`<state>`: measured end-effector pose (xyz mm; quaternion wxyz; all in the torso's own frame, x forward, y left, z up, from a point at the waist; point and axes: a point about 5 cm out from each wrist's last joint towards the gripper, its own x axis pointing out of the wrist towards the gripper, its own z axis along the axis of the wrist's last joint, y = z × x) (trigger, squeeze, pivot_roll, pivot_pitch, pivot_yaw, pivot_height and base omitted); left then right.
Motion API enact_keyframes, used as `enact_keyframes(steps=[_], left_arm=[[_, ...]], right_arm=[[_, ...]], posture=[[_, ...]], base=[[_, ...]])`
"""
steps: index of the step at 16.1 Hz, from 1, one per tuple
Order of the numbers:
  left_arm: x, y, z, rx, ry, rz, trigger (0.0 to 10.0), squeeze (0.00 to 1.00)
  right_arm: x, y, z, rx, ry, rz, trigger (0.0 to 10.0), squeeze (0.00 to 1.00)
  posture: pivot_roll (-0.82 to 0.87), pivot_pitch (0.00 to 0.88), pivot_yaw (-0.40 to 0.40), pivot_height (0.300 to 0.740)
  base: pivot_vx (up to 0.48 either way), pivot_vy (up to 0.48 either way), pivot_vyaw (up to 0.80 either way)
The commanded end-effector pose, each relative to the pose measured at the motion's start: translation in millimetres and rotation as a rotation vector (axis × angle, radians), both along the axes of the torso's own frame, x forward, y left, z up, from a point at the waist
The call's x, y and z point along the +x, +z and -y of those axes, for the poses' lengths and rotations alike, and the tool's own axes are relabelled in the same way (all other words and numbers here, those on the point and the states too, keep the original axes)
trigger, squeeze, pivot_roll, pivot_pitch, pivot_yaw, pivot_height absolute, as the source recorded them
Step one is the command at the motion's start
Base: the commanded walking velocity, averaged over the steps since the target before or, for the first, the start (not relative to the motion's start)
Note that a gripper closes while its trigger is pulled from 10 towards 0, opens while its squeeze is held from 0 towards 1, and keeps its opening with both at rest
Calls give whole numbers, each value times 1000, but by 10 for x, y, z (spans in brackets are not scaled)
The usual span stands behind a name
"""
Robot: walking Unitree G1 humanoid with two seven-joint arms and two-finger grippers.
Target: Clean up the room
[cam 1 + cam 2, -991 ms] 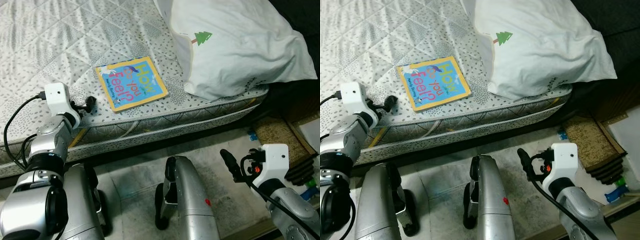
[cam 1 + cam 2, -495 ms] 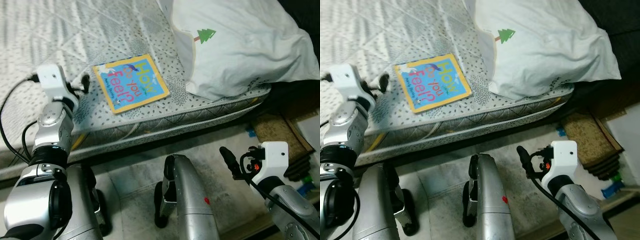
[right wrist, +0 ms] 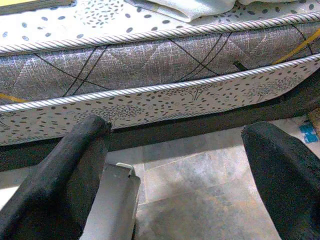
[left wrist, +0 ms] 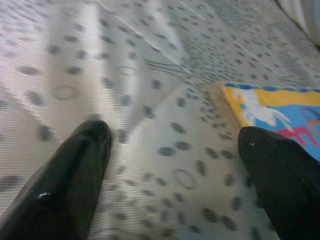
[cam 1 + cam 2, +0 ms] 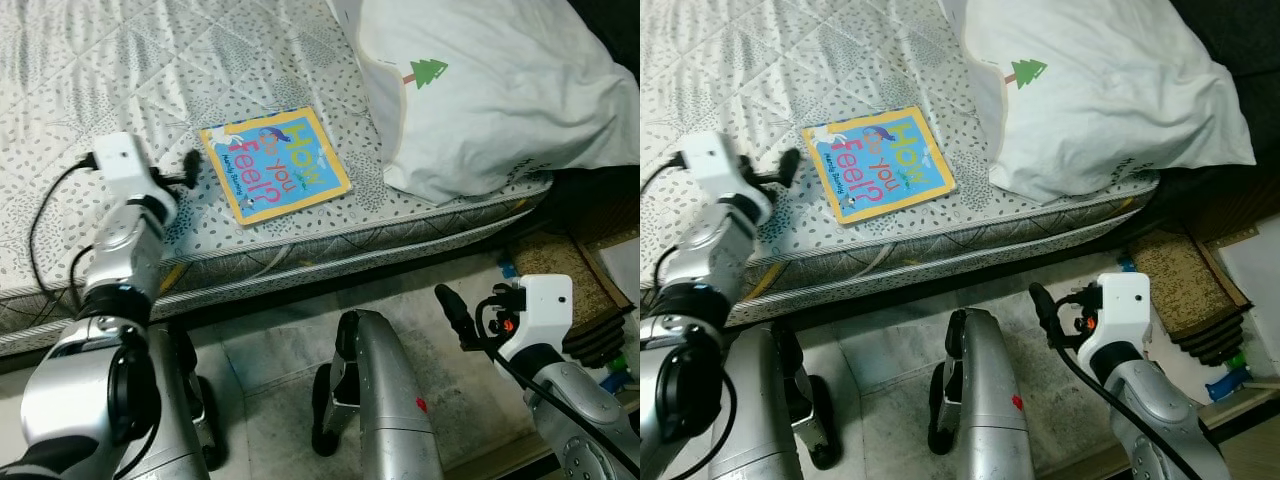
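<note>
A blue and yellow picture book [image 5: 275, 163] lies flat on the dotted grey mattress [image 5: 100, 60], near its front edge. My left gripper [image 5: 190, 168] hovers low over the mattress just left of the book's edge. In the left wrist view the two black fingers [image 4: 70, 175] stand wide apart with nothing between them, and the book's corner [image 4: 275, 107] lies just ahead. My right gripper [image 5: 445, 305] hangs open over the floor by the bed's side, facing the mattress edge [image 3: 150, 90].
A large white pillow [image 5: 500, 90] with a small green tree print lies right of the book. A brown mat [image 5: 545, 265] and dark furniture sit at the right on the floor. My own silver legs [image 5: 375, 400] stand on the grey floor close to the bed.
My left gripper has risen from the bed's front edge onto the mattress and come closer to the book's left edge. The right arm has barely moved; the camera has shifted slightly.
</note>
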<state>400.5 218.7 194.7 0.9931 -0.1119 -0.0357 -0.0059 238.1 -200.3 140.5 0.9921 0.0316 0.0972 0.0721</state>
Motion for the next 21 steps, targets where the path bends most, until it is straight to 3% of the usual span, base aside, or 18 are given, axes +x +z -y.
enact_keyframes(steps=[1,4,7,13,16,18,21], left_arm=[[6,-102,88,-23,-42,-52,10000,0],[43,-106,250,-105,-121,-70,10000,0],[54,-140,379,-131,-184,-93,10000,0],[78,-56,287,-103,-169,-97,10000,0],[84,-70,440,-88,-271,-116,10000,0],[72,-130,678,-57,-384,-136,10000,0],[59,-155,834,-46,-454,-142,10000,0]], right_arm=[[-47,-58,79,-13,-36,-28,10000,0],[-20,-56,78,-15,-40,-22,10000,0],[-11,-50,61,-14,-38,-17,10000,0],[-8,-43,64,-17,-43,-10,10000,0],[6,-39,49,-17,-41,-6,10000,0],[15,-34,42,-19,-41,-2,10000,0],[12,-31,54,-23,-45,-1,10000,0]], posture=[[-254,403,-180,533],[-256,399,-178,533],[-257,395,-177,533],[-267,390,-175,533],[-265,388,-173,533],[-269,388,-173,533],[-276,386,-172,533]], base=[[0,0,0],[0,0,0],[0,0,0],[0,0,0],[0,0,0],[0,0,0],[0,0,0]])
